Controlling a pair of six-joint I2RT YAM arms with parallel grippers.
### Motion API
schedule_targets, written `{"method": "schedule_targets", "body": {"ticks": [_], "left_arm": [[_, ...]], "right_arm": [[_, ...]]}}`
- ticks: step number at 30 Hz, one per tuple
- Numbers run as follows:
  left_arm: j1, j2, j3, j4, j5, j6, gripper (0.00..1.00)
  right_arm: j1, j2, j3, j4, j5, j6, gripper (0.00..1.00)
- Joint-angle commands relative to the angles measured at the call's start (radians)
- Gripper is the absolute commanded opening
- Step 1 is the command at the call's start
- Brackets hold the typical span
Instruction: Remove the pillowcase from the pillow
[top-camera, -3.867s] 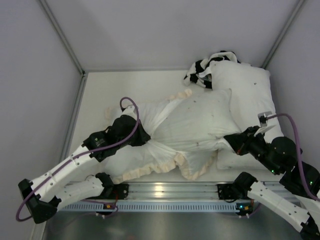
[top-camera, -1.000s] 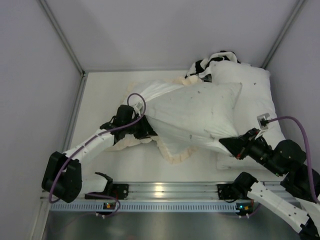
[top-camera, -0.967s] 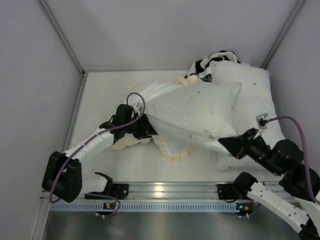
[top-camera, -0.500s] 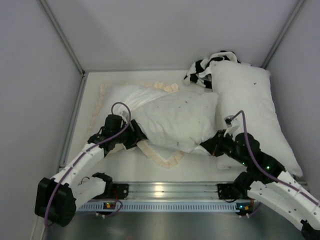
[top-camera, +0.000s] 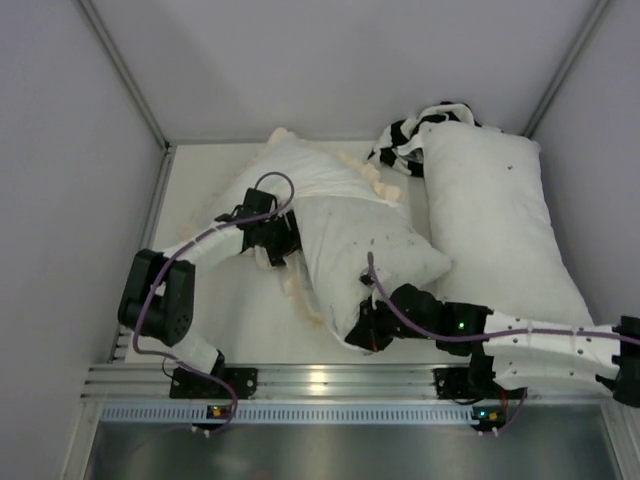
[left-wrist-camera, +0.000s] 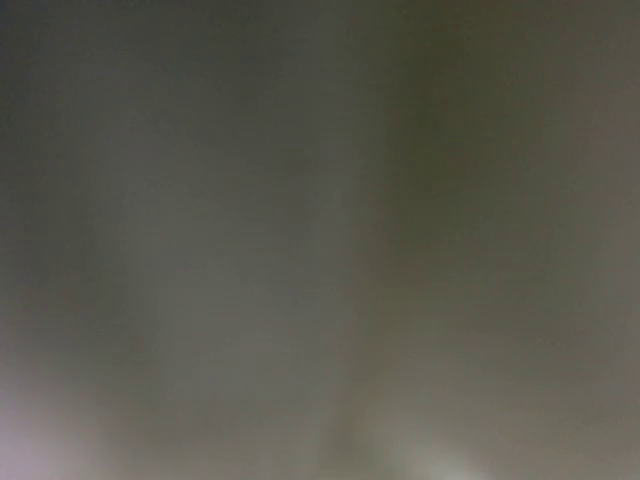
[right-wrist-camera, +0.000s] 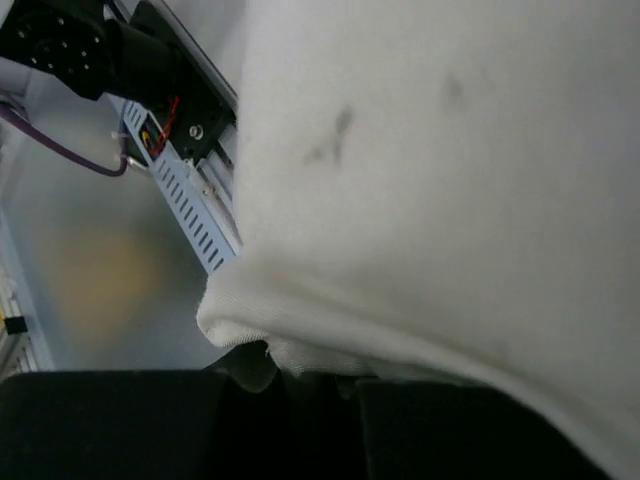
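1 grip | right fingers (top-camera: 363, 335) clamped on pillow (top-camera: 375, 250) corner | left fingers (top-camera: 273, 235) at pillowcase (top-camera: 300, 175), opening unclear

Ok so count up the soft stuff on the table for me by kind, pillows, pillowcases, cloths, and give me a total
Pillows: 2, the speckled pillow and the longer plain pillow
Pillowcases: 1, the frilled pillowcase
Cloths: 1, the black-and-white cloth
Total: 4
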Motion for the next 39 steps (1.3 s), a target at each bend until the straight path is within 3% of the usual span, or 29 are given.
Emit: {"method": "schedule_targets", "body": {"ticks": [1, 3, 4, 6, 10, 11, 14, 16, 21, 24, 28, 32, 37, 39], "left_arm": [[-0.011, 0.122, 0.171, 0.075, 0.068, -0.006, 0.69], [-0.012, 0.126, 0.248, -0.001, 0.036, 0.034, 0.69], [-0.008, 0.089, 0.257, -0.026, -0.025, 0.046, 0.70], [-0.010, 0.034, 0.242, -0.102, -0.149, 0.074, 0.73], [-0.008, -0.205, 0.154, -0.231, -0.365, 0.083, 0.77], [-0.008, -0.247, 0.122, -0.259, -0.428, 0.080, 0.82], [-0.008, -0.421, 0.082, -0.348, -0.519, 0.073, 0.83], [-0.008, -0.530, 0.055, -0.386, -0.503, 0.076, 0.83], [-0.010, -0.667, 0.010, -0.385, -0.153, 0.065, 0.80], [-0.012, -0.713, -0.001, -0.385, -0.035, 0.065, 0.80], [-0.013, -0.771, -0.004, -0.387, 0.025, 0.070, 0.80], [-0.012, -0.802, -0.021, -0.387, 0.073, 0.059, 0.80], [-0.013, -0.842, -0.038, -0.387, 0.096, 0.050, 0.80], [-0.012, -0.853, -0.044, -0.387, 0.100, 0.048, 0.80]], "right_arm": [[0.212, 0.140, 0.139, 0.164, -0.110, 0.003, 0.00], [0.269, 0.222, 0.186, 0.163, -0.087, -0.020, 0.05], [0.271, 0.239, 0.218, 0.153, -0.078, -0.025, 0.33], [0.271, 0.259, 0.256, 0.068, 0.027, -0.051, 0.62], [0.268, 0.242, 0.316, -0.107, 0.212, -0.106, 0.80], [0.266, 0.240, 0.330, -0.142, 0.233, -0.121, 0.82], [0.266, 0.212, 0.388, -0.247, 0.290, -0.166, 0.84], [0.266, 0.161, 0.425, -0.300, 0.335, -0.180, 0.84], [0.230, 0.009, 0.456, -0.379, 0.576, -0.154, 0.83], [0.086, -0.075, 0.431, -0.429, 0.645, -0.135, 0.79], [-0.219, -0.111, 0.402, -0.439, 0.558, -0.203, 0.79], [-0.374, -0.025, 0.387, -0.439, 0.461, -0.237, 0.79], [-0.445, 0.078, 0.264, -0.373, 0.317, -0.181, 0.78], [-0.445, 0.087, 0.168, -0.295, 0.168, -0.142, 0.77]]}}
